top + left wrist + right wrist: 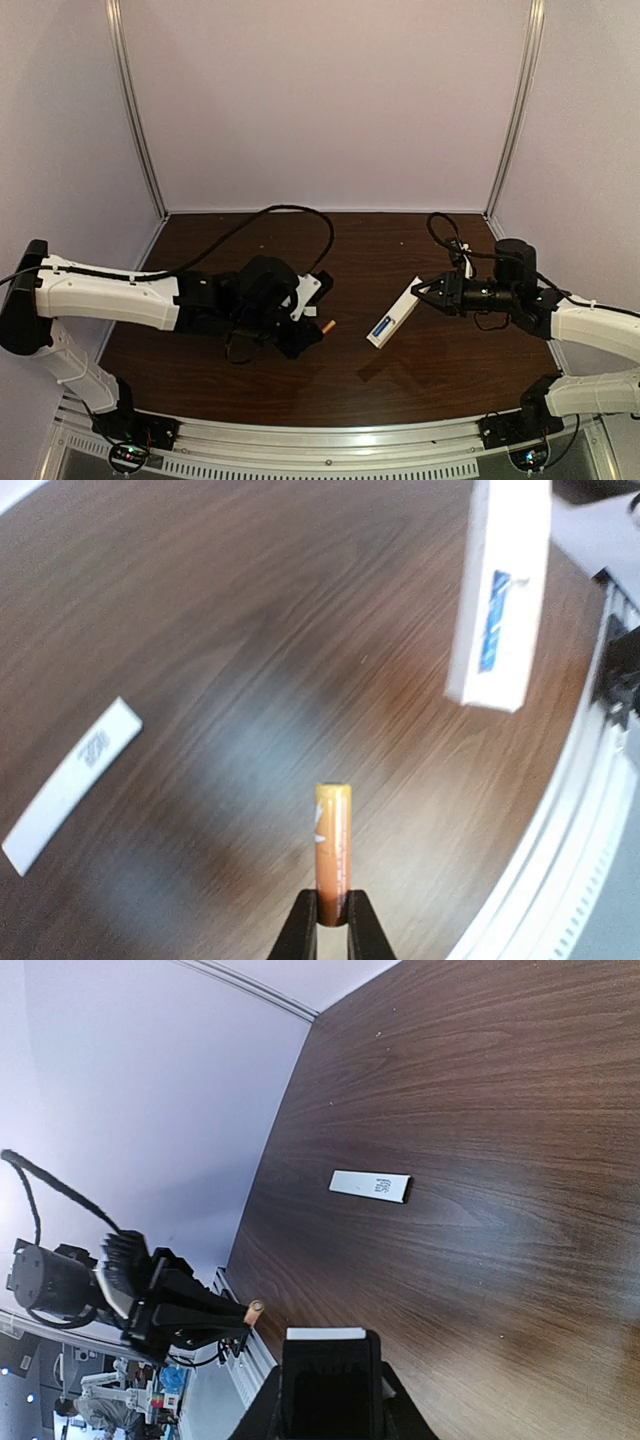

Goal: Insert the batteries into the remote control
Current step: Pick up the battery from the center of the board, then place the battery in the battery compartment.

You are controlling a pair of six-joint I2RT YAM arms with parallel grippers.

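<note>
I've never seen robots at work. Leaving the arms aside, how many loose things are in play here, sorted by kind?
Remote control: 1
Batteries: 2, the orange battery pinched in the left end effector, the blue battery inside the remote control
White cover strip: 1
Total: 4

Dark wood-grain table (420, 390), pale lilac walls (320, 100), aluminium corner posts (137, 110), metal front rail (330, 432)
</note>
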